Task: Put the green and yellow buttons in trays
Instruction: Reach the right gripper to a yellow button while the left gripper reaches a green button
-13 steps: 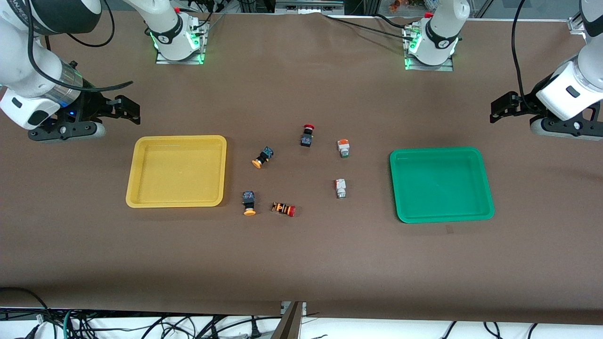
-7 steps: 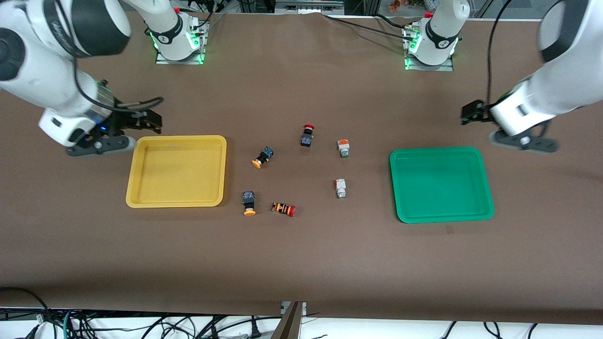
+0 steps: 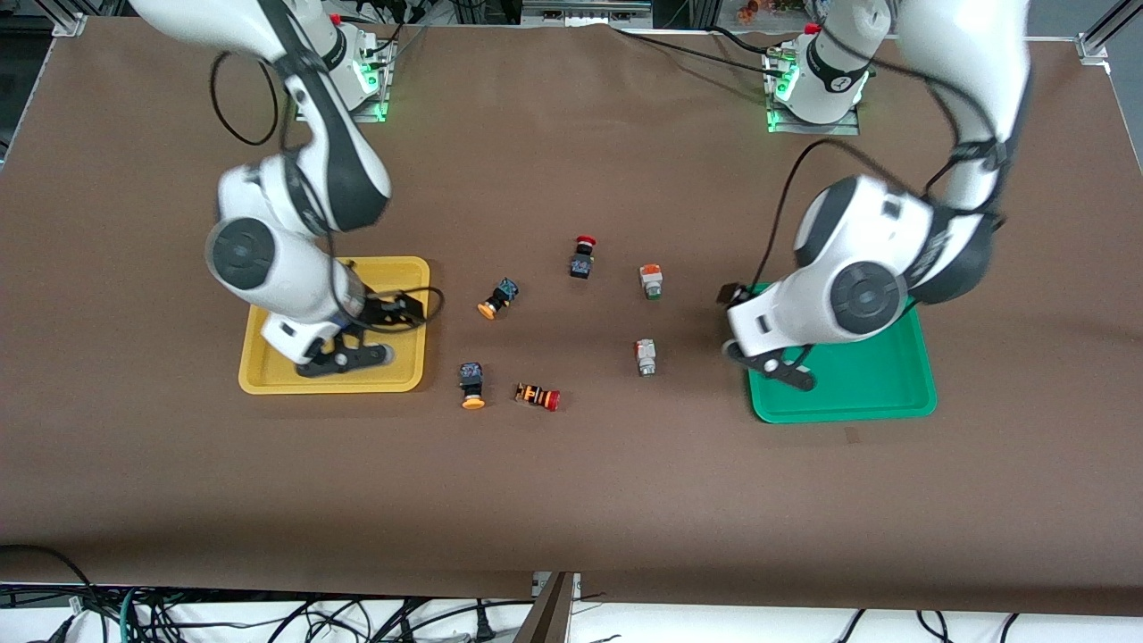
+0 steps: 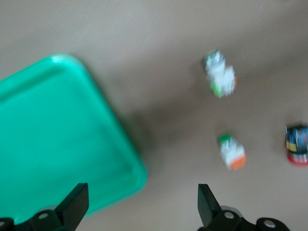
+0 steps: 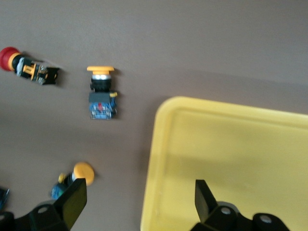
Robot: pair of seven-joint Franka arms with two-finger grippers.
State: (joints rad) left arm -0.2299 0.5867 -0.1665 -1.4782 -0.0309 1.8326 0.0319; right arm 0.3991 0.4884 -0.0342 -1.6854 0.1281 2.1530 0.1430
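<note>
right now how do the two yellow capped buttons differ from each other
The yellow button by the tray corner points its cap toward the front camera; the other yellow button lies slanted, cap toward the yellow tray. The first lies nearer the front camera, beside the striped red-capped switch; the second lies farther from it. Both have black bodies and lie on the table, outside the trays.

We've got six buttons lying on their sides on the bare table between the trays: two black ones with yellow caps (image 3: 497, 297) (image 3: 471, 384) nearer the yellow tray (image 3: 277, 379), two white ones (image 3: 651, 280) (image 3: 645, 356) nearer the green tray (image 3: 848, 402), and two with red caps. Both trays look empty, though arms cover parts.
</note>
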